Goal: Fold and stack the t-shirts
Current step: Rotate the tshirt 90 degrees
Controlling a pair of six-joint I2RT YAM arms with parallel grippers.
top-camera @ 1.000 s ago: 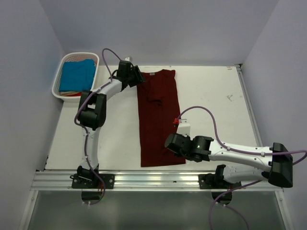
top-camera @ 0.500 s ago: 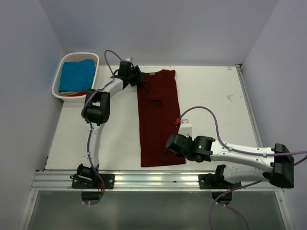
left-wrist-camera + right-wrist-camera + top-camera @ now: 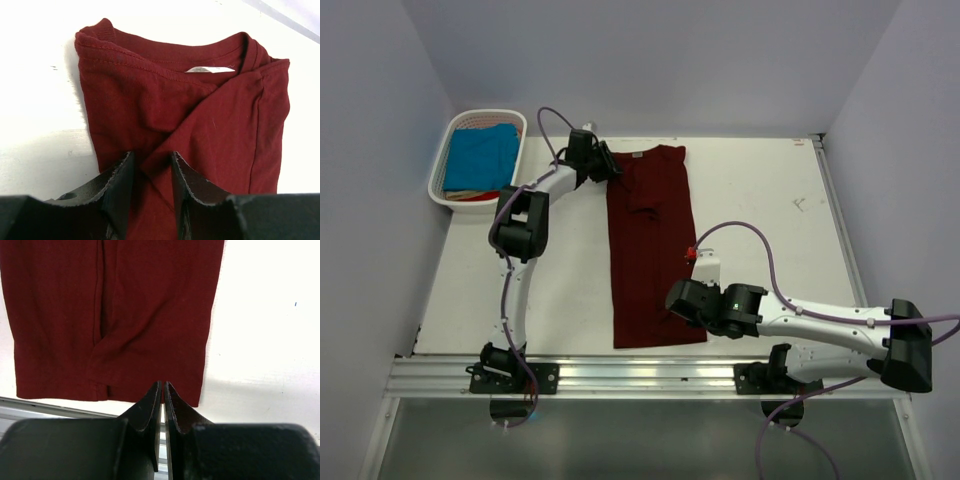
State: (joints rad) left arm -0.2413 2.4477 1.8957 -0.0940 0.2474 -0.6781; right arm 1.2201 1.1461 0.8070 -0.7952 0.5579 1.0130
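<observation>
- At far left, waiting in the white basket [image 3: 438, 182]: turquoise t-shirt [image 3: 480, 158], folded flat.
- Left of centre, at the collar end of the maroon t-shirt [image 3: 650, 250]: left hand [image 3: 152, 156] half-narrowed astride a pucker of cloth; cannot tell whether pinched firm.
- Mid-counter [image 3: 770, 200]: lies folded into a long strip, collar far, hem near.
- Right, at the hem's near corner: right hand [image 3: 164, 385] closed tight; cloth between the tips not discernible.
- Looks like the halving step; next calls for sure pinches at both ends, then carrying one end over the other.
</observation>
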